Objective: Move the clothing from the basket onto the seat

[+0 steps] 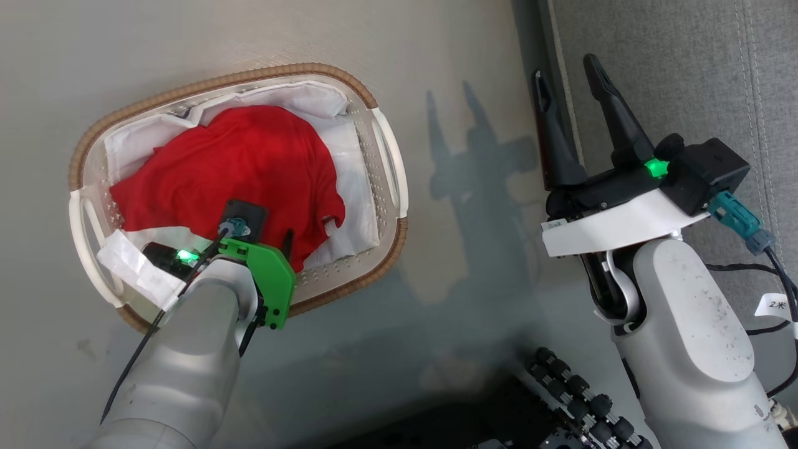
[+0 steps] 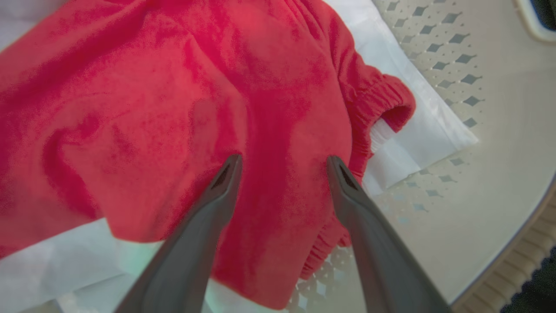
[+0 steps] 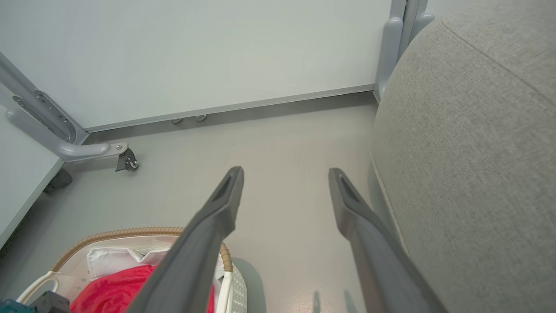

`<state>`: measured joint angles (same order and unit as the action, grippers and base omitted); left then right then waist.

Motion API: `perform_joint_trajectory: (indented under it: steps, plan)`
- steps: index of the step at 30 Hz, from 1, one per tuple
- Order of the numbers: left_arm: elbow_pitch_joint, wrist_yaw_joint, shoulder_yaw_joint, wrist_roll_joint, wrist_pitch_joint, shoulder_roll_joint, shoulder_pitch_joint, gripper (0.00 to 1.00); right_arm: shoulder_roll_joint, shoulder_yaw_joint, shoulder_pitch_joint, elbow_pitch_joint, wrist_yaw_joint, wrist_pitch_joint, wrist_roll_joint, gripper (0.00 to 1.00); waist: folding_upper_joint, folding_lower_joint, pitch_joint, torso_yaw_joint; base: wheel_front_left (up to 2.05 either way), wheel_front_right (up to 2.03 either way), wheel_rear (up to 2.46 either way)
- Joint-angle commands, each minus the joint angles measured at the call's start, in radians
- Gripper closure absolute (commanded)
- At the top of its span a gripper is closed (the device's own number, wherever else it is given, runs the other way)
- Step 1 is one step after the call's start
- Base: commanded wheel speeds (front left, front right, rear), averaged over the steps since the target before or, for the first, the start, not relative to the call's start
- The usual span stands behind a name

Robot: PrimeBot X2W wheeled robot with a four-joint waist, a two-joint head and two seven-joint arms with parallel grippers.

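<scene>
Soft red fabric clothing (image 1: 237, 162) lies heaped in the oval white perforated basket (image 1: 391, 163) with brown woven rim. The left tool (image 2: 282, 163), fingers apart, straddles a fold near its edge; closing deep could snag the white liner sheet (image 1: 355, 181) beneath. The right tool (image 1: 564, 72), apart and empty, hangs beside the grey upholstered seat (image 1: 686, 75).

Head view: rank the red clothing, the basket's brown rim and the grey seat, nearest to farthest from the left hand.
1. Red clothing: right under the left hand.
2. Basket rim: ringing the clothing and hand.
3. Grey seat: far off to the right.
</scene>
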<state>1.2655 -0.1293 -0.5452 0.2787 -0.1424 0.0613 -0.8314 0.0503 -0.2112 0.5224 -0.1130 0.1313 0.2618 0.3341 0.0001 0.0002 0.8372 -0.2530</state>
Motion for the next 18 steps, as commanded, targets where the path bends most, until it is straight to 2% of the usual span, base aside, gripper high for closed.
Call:
perform_joint_trajectory:
  steps: [1, 8, 18]
  plan:
    - [0.005, -0.002, -0.007, 0.009, 0.009, 0.019, -0.018, 0.00, 0.002, -0.003, 0.001, 0.004, -0.001, 0.005, 0.005, 0.00, -0.0001, -0.0002, 0.021, -0.021, 0.00, 0.00, 0.00]
    - [0.012, -0.002, -0.060, 0.045, 0.050, 0.036, -0.030, 0.00, 0.002, -0.009, -0.010, 0.001, -0.001, 0.005, 0.011, 0.00, -0.0001, -0.0002, 0.037, -0.030, 0.00, 0.00, 0.00]
    - [-0.033, -0.002, -0.158, 0.137, 0.099, 0.027, -0.026, 0.00, 0.003, -0.023, 0.000, -0.004, -0.001, 0.005, 0.021, 0.00, -0.0001, -0.0002, 0.051, -0.029, 0.00, 0.00, 0.00]
